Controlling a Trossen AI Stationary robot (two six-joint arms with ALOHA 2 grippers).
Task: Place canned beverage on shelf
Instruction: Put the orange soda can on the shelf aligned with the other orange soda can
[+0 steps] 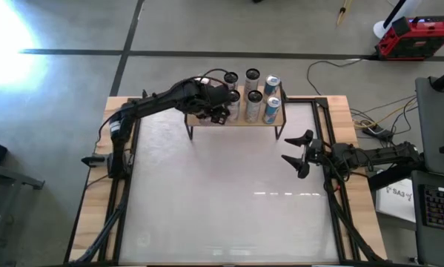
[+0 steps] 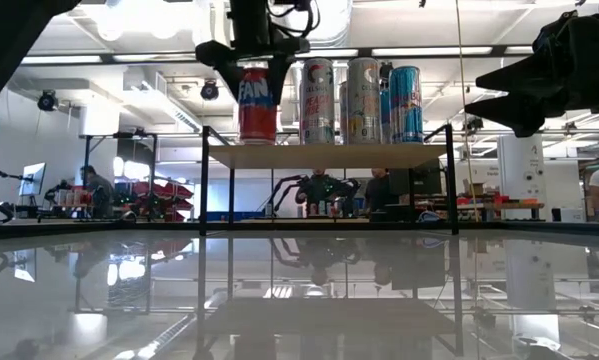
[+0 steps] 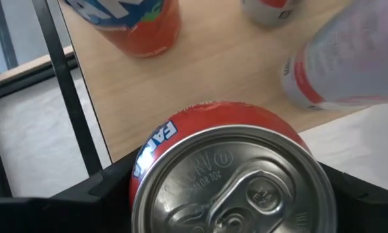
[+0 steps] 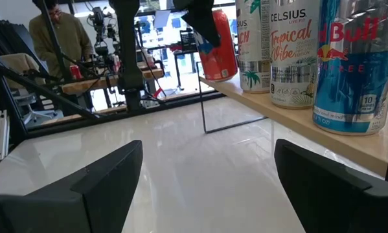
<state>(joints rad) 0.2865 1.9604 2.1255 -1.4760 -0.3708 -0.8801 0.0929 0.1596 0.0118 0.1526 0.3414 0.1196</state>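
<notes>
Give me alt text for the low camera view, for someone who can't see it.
The left gripper comes down from above around a red Fanta can standing on the left end of the shelf, a tan top on thin black legs. Three taller cans stand to its right; the right gripper hangs open at the far right.

Left arm: extended from the desk's left edge toward the far centre, wrist bent downward; left end effector [image 1: 219, 105] pointing down, fingers [image 3: 96, 188] clasped on either side of a red can [image 3: 229, 171]. Right arm: low at the desk's right edge, reaching inward; right end effector [image 1: 299, 152] level, fingers spread apart, holding nothing.
</notes>
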